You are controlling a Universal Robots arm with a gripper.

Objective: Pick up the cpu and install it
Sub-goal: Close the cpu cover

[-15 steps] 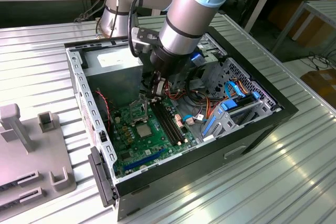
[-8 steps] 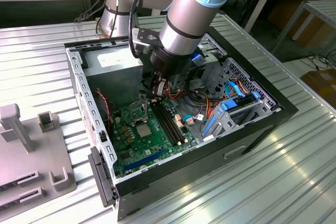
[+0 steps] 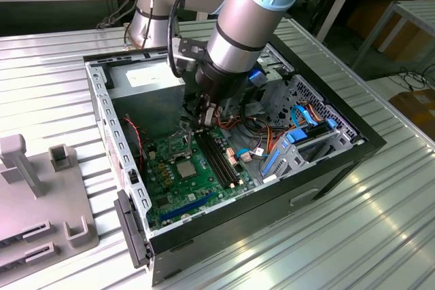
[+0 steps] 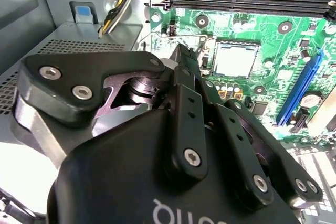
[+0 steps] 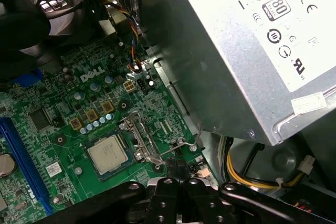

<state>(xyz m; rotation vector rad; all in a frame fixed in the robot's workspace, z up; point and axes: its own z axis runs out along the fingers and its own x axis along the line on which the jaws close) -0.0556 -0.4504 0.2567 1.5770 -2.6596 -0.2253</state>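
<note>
I am reaching down into the open computer case [image 3: 102,93], my gripper [image 5: 177,165] hanging just above the green motherboard [image 3: 178,180] that is lying on the case floor. My fingers [image 4: 185,64] are pressed together, pinching nothing; their tips are sitting at the socket's latch lever [image 5: 181,148], touching it or just above it, I cannot tell which. The cpu [image 5: 109,152] is sitting in the metal-framed socket [image 5: 137,129], silver top facing up and uncovered, the frame swung aside. In the exterior view the cpu [image 3: 185,168] is lying at about six o'clock from my gripper, near it. The black memory slots [image 3: 219,159] are running alongside the socket, at three o'clock from it in that view. The grey power supply [image 5: 252,40] is crowding the socket's latch side, with yellow and black cables [image 5: 247,179] trailing beneath it. A blue slot [image 5: 21,156] is lying well apart from the cpu.
</note>
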